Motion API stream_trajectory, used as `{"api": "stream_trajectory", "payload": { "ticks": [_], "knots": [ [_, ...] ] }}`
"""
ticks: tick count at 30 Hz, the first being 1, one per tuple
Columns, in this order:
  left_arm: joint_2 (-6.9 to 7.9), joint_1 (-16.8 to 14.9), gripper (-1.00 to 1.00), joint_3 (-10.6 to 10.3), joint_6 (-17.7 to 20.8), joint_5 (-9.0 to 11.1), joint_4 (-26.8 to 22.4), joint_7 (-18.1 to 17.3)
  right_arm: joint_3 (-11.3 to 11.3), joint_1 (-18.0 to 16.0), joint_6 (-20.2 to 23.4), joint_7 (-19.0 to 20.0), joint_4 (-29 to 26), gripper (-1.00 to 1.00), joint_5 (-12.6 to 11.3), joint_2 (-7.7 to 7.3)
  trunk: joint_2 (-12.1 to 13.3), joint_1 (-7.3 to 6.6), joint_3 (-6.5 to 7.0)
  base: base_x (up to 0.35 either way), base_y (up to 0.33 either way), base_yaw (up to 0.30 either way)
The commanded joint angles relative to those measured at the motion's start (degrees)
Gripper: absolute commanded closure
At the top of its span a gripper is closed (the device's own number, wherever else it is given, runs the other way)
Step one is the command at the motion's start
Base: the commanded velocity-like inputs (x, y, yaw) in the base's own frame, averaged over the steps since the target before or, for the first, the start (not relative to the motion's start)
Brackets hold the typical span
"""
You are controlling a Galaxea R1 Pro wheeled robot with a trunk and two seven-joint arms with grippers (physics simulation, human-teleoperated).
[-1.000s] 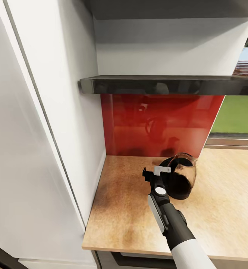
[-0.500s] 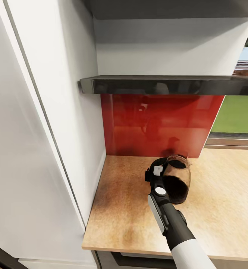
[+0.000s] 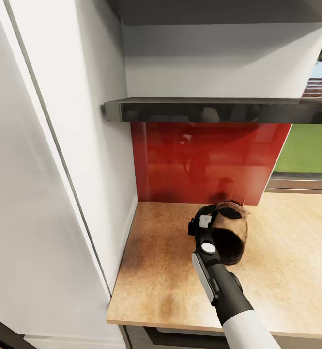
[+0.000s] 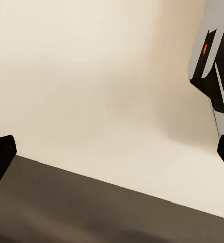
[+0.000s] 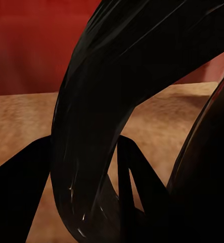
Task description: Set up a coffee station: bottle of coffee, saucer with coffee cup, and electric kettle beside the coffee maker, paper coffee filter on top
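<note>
Head view is showing the electric kettle (image 3: 230, 232), a dark glass-bodied pot, standing upright on the wooden worktop (image 3: 156, 271) near the red backsplash (image 3: 204, 160), below a dark shelf edge (image 3: 219, 110). Its black handle (image 3: 204, 213) is facing left, and the right claw (image 3: 203, 224) is gripping that handle, fingers clamped on either side; in the right wrist view the curved handle (image 5: 101, 111) is sitting between the dark fingers (image 5: 20, 192). White cabinet panels (image 3: 59, 169) are rising at the left. Left claw (image 4: 112, 157) is spreading its fingertips (image 4: 0, 159) wide apart over a pale surface.
</note>
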Motion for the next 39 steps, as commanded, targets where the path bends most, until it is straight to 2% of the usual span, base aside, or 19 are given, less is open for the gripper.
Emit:
{"api": "stream_trajectory", "payload": {
  "ticks": [1, 9, 21, 25, 27, 28, 31, 33, 35, 39],
  "knots": [
    [0.0, 0.0, -1.0, 0.4, -0.3, 0.3, 0.1, 0.0, 0.1, -0.1, 0.4, -0.4, -0.1, 1.0, 0.0, 0.0, -0.1, 0.03, -0.1, 0.0, 0.0, 0.0],
    [0.0, 0.0, -1.0, 0.4, -0.3, 0.3, 0.1, 0.0, 0.3, -0.1, 0.6, -0.3, -0.8, 1.0, 0.0, 0.0, -0.1, 0.03, -0.1, 0.0, 0.0, 0.0],
    [0.08, 0.0, -1.0, 0.4, -0.4, 0.3, 0.1, 0.0, 0.6, -0.1, 1.1, 0.2, -12.3, 1.0, 0.1, 0.0, -0.1, 0.03, -0.1, 0.0, 0.0, 0.0],
    [0.12, 0.0, -1.0, 0.4, -0.4, 0.3, 0.1, 0.0, 0.6, -0.1, 1.1, 2.3, -13.4, 1.0, 0.2, 0.0, -0.1, 0.03, -0.1, 0.0, 0.0, 0.0],
    [0.14, 0.0, -1.0, 0.4, -0.4, 0.3, 0.1, 0.0, 0.6, -0.1, 1.1, 7.9, -14.0, 1.0, 0.3, -2.32, -0.1, 0.03, -0.1, 0.0, 0.0, 0.0],
    [0.13, 0.0, -1.0, 0.4, -0.4, 0.3, 0.1, 0.0, 0.6, -0.1, 1.1, 9.5, -14.1, 1.0, 0.3, -3.08, -0.1, 0.03, -0.1, 0.0, 0.0, 0.0],
    [0.1, 0.0, -1.0, 0.4, -0.6, 0.3, 0.1, 0.0, 0.5, -0.1, 1.1, 19.0, -14.5, 1.0, 0.4, -7.24, -0.1, 0.03, -0.1, 0.0, 0.0, 0.0],
    [0.1, 0.0, -1.0, 0.4, -0.7, 0.3, 0.1, 0.0, 0.4, -0.1, 1.1, 23.4, -14.6, 1.0, 0.4, -9.18, -0.1, 0.03, -0.1, 0.0, 0.0, 0.0],
    [0.09, 0.0, -1.0, 0.4, -0.7, 0.2, 0.1, 0.0, 0.3, -0.1, 1.2, 25.4, -14.7, 1.0, 0.5, -10.35, -0.1, 0.03, -0.1, 0.0, 0.0, 0.0],
    [0.09, 0.0, -1.0, 0.4, -0.7, 0.2, -0.1, 0.0, 0.2, -0.1, 1.2, 26.6, -14.7, 1.0, 0.5, -11.08, -0.1, 0.03, -0.1, 0.0, 0.0, 0.0]
  ]
}}
